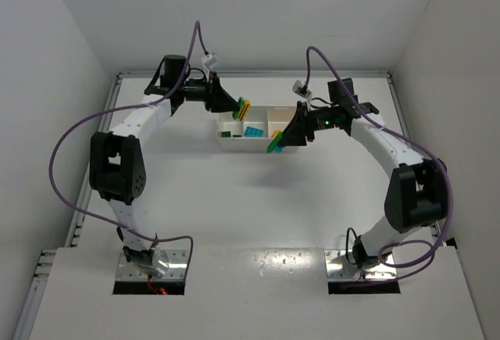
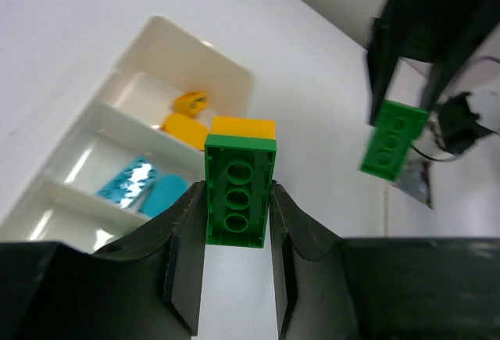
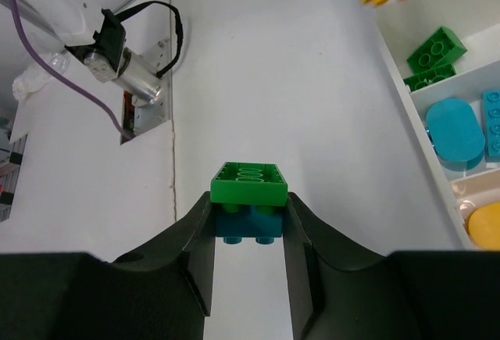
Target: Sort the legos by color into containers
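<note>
My left gripper [image 1: 237,108] is shut on a clump of a green brick [image 2: 238,191] and a yellow brick [image 2: 244,127], held above the back left of the white tray [image 1: 244,144]. My right gripper [image 1: 277,143] is shut on a clump of a green brick [image 3: 248,184] on a blue brick [image 3: 248,224], held just in front of the tray's right end. The tray's left compartment holds green bricks [image 3: 433,55], the middle one cyan pieces [image 3: 457,129], the right one yellow pieces [image 2: 187,117]. The right gripper partly hides the right compartment in the top view.
White walls close in the table on the left, back and right. Purple cables [image 1: 70,144] loop from both arms. The arm bases [image 1: 152,266] sit at the near edge. A motor and metal plate [image 3: 129,62] show in the right wrist view.
</note>
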{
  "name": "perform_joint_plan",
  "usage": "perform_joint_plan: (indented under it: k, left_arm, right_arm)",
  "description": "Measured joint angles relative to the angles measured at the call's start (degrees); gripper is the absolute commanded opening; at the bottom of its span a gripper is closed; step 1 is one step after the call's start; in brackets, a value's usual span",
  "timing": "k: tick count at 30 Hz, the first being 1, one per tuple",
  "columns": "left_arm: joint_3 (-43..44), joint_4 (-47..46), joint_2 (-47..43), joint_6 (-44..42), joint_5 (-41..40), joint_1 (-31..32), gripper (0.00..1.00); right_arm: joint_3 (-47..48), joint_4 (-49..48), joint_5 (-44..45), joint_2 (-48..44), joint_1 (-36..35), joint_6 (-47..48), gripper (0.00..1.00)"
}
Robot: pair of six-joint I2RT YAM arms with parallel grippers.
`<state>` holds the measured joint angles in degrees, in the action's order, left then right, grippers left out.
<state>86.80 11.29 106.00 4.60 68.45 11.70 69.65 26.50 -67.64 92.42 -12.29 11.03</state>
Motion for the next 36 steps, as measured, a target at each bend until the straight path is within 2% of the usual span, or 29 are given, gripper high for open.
perform_joint_plan:
  k: [3,8,18,21,28,29,31,33,34,36]
  left_arm:
    - [0.02,-2.34,0.94,1.20,-4.11,-2.47,0.01]
    - [-0.15,-3.23,2.40,1.38,-9.55,-2.27,0.01]
    - [-5.14,-4.24,1.49,0.85,-8.26,-2.27,0.01]
    - [-9.25,-3.78,-1.42,0.68,-7.98,-2.27,0.01]
    - [-15.19,-3.23,-13.94,0.81,-7.19,-2.27,0.01]
    - [-15.85,-3.39,-15.56,0.90,-7.06,-2.27,0.01]
    - [-17.16,-3.50,-18.23,1.07,-6.84,-2.36,0.01]
    - [-18.23,-3.48,-19.93,1.22,-6.80,-2.38,0.01]
    - [-18.64,-3.54,-20.44,1.29,-6.80,-2.43,0.01]
    - [-19.65,-3.45,-21.27,1.51,-6.78,-2.51,0.01]
  right_arm:
    - [-0.26,0.39,0.02,-0.24,0.22,0.22,0.00]
    - [-0.33,0.94,0.17,-0.24,0.37,0.46,0.00]
    - [-0.22,1.77,1.68,1.66,0.55,1.97,0.00]
    - [1.60,5.66,2.64,3.80,0.09,6.08,0.00]
    - [2.05,17.38,8.24,9.92,-4.48,22.84,0.00]
    - [2.01,18.47,9.09,11.26,-5.16,24.55,0.09]
    - [2.01,19.69,10.32,13.49,-6.14,26.71,0.43]
    - [2.21,21.00,11.10,15.37,-6.97,28.06,0.87]
    - [2.54,21.81,11.30,16.13,-7.13,28.48,0.91]
    - [4.02,22.67,10.95,17.25,-7.54,29.66,0.93]
